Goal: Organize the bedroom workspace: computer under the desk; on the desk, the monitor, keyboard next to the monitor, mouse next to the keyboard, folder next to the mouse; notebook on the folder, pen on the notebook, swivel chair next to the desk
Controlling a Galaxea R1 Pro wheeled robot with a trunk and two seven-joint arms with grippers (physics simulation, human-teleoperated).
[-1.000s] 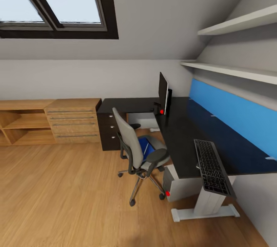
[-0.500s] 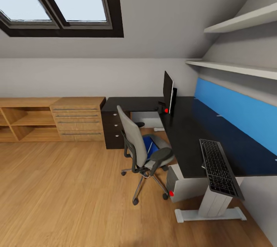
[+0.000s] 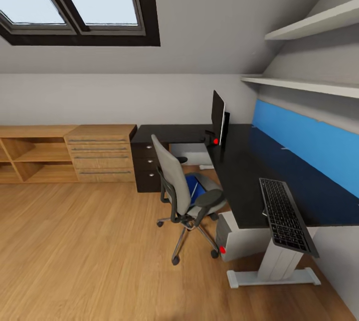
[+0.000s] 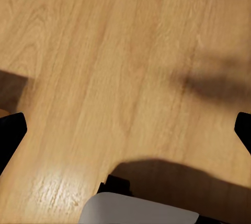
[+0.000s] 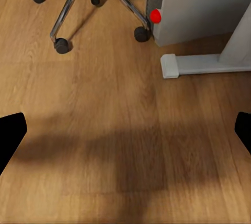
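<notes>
Attic bedroom, wood floor: monitor (image 3: 218,117) and keyboard (image 3: 286,216) on desk (image 3: 239,166), well apart; folder (image 3: 192,189) on swivel chair (image 3: 182,193), perhaps with pen. Both claws wide, empty. Mostly undone.

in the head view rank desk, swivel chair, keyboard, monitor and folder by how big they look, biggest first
1. desk
2. swivel chair
3. keyboard, though it lies nearest the camera
4. monitor, farther off and seen nearly edge-on, so its rank is unsure
5. folder, partly hidden by the chair
</notes>
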